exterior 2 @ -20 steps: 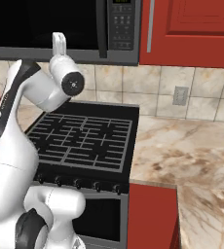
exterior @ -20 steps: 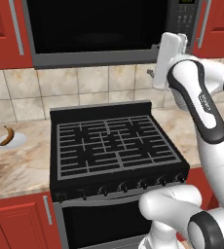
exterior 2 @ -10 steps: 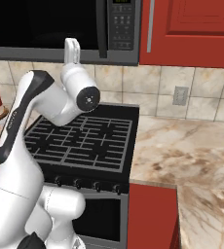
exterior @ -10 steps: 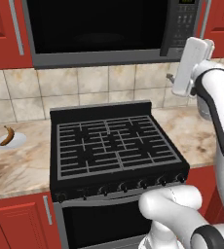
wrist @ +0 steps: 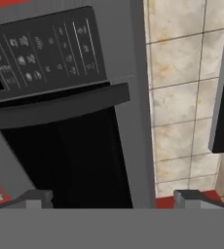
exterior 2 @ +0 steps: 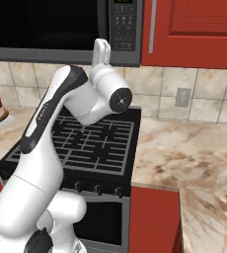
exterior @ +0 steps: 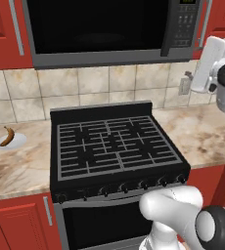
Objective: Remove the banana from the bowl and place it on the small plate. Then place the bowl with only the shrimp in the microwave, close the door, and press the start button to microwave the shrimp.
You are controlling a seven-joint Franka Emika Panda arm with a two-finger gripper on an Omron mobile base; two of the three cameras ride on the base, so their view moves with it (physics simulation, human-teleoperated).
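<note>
While banana (exterior: pixel 7 135) on small plate (exterior: pixel 17 141), hand-view button panel (wrist: pixel 46 46)

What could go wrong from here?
1. The gripper is open, its fingertips wide apart near the button panel; it could press the wrong key or two at once.
2. The hand is tilted beside the door, so it might push on the door instead.

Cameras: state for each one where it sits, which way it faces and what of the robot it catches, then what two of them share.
Left base view: behind-left, facing the stove and microwave; arm at right.
Right base view: behind-right, facing the same stove; arm at left.
Hand view: on the hand, rolled, facing the microwave's button panel; open gripper at bottom.
Both base views share the banana lying on the small plate.
</note>
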